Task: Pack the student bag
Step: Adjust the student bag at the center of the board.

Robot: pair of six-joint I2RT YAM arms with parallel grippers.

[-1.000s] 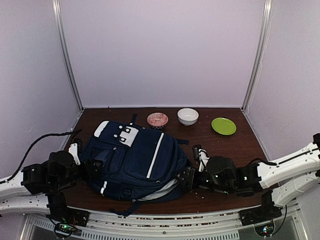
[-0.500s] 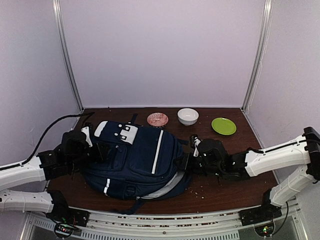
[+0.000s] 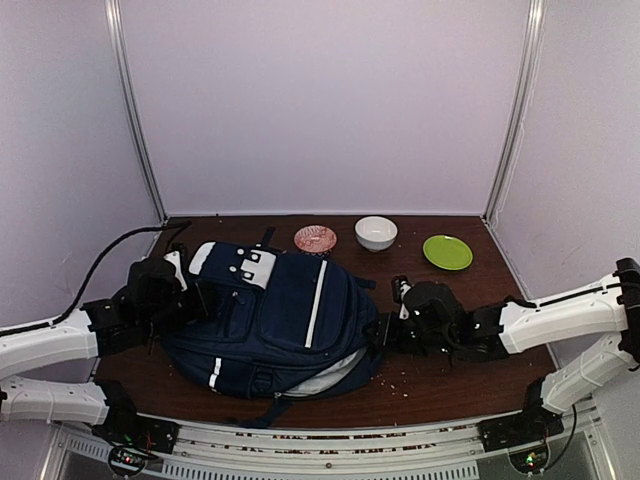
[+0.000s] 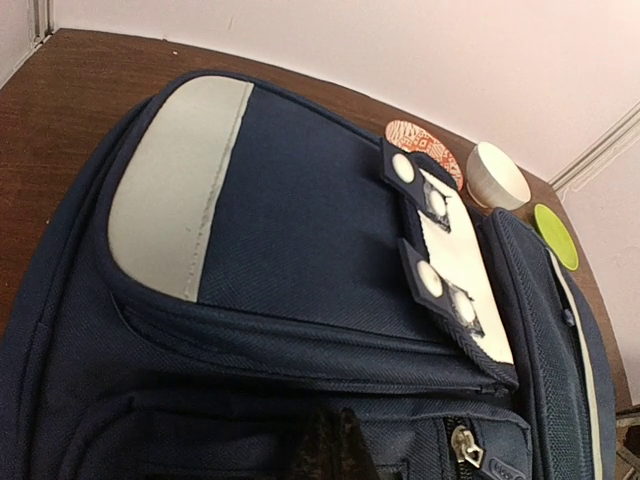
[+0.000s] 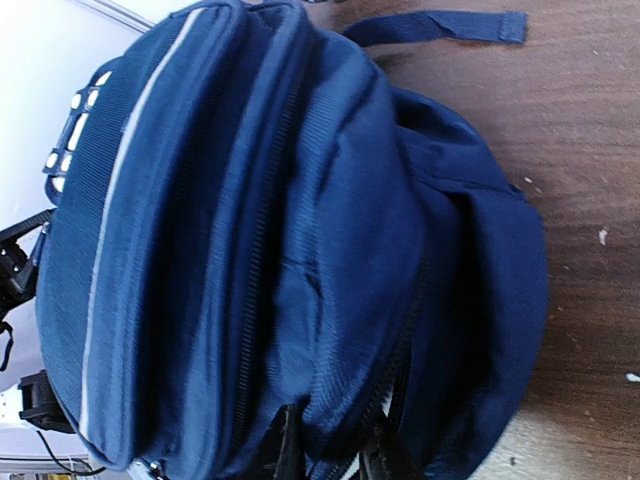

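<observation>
The student bag (image 3: pixel 290 310), a large navy backpack with a grey stripe and white buckle patches, lies flat in the middle of the table. My left gripper (image 3: pixel 200 300) is at its left side. In the left wrist view its fingertips (image 4: pixel 335 445) are pressed together against the bag's (image 4: pixel 300 230) front pocket, near a zip pull; I cannot tell whether fabric is pinched. My right gripper (image 3: pixel 380 335) is at the bag's right edge. In the right wrist view its fingers (image 5: pixel 335 450) straddle a fold of the bag's (image 5: pixel 250 220) fabric beside the main zip.
Along the back of the table stand a red patterned bowl (image 3: pixel 315 239), a white bowl (image 3: pixel 376 233) and a green plate (image 3: pixel 447 252). A loose bag strap (image 5: pixel 440 25) lies on the wood. A black cable (image 3: pixel 110 255) arcs over the left arm. Crumbs dot the table's near right.
The left arm moved forward to the bag's left side and its jaws closed. The right gripper shifted back along the bag's right edge and closed on fabric. The bag bunched up slightly.
</observation>
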